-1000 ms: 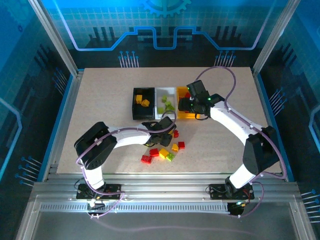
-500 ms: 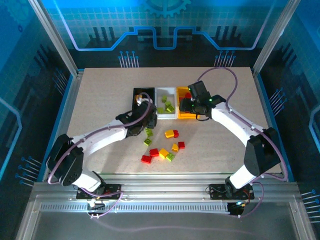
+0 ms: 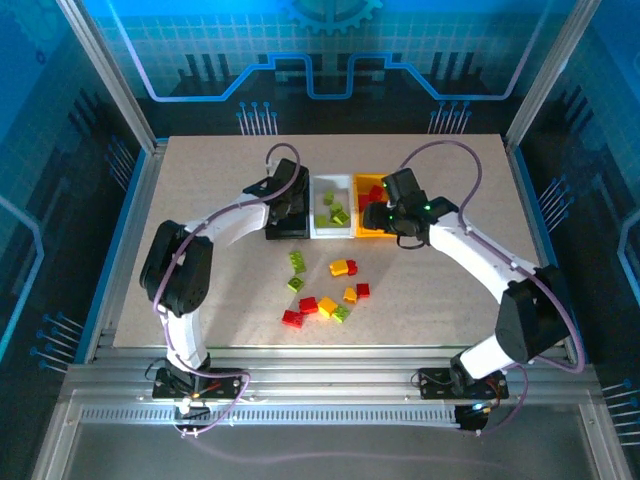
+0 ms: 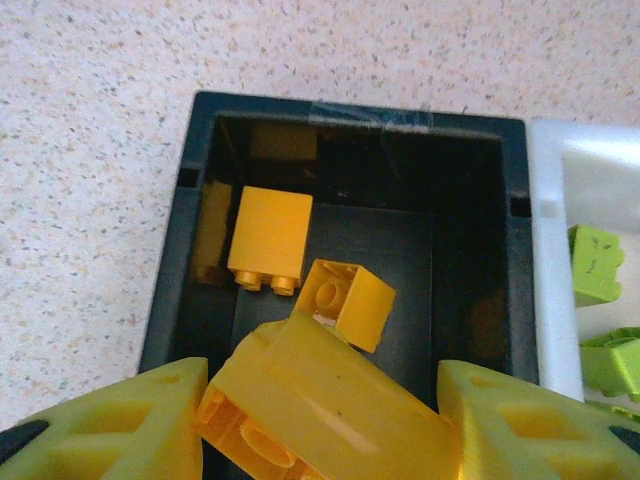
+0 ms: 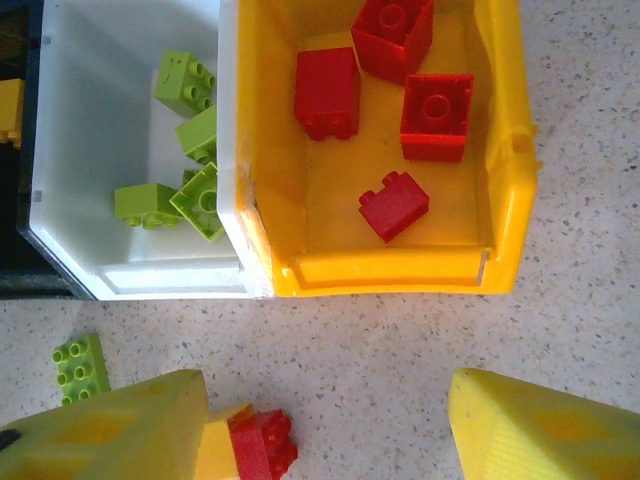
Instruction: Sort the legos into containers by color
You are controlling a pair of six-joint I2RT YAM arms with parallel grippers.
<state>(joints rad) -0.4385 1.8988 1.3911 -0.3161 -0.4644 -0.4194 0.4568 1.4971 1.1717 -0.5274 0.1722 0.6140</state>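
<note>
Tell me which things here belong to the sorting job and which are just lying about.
Job: black bin, white bin, yellow bin, yellow brick in left gripper, loose legos.
Not job: purple cables, aluminium rails.

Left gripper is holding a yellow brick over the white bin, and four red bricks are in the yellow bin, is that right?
Wrong bin. The left gripper holds the yellow brick over the black bin, as the left wrist view shows. Four red bricks do lie in the yellow bin.
</note>
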